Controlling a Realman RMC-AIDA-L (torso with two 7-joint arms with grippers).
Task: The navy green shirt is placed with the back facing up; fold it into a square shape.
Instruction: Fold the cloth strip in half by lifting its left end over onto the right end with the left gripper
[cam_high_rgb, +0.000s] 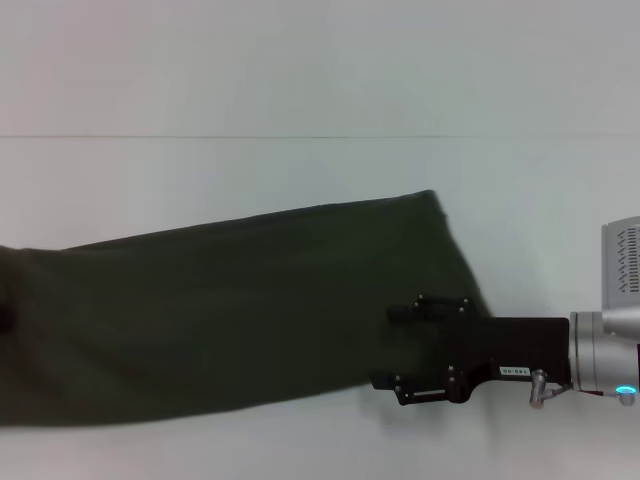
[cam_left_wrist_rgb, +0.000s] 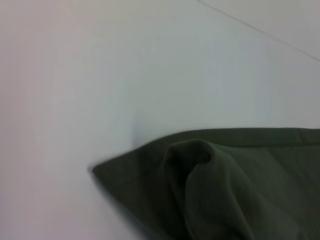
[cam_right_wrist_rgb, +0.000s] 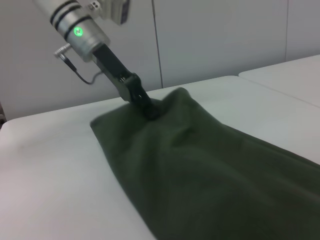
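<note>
The navy green shirt (cam_high_rgb: 230, 310) is lying as a long band across the white surface (cam_high_rgb: 300, 80). The right gripper (cam_high_rgb: 395, 350) is sitting at the shirt's right end, its jaws' state unclear; the left gripper (cam_right_wrist_rgb: 150, 111) is pinching a raised fold at the far end.

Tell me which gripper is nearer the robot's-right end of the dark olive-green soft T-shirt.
Right. The right gripper sits over that end of the dark olive-green T-shirt; the left gripper pinches the cloth at the opposite end.

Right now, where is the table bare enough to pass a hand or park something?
Bare table lies beyond the navy green shirt, with a thinner strip on its near side. The shirt's right end is crowded by the right gripper; the left gripper presses into the far end.
</note>
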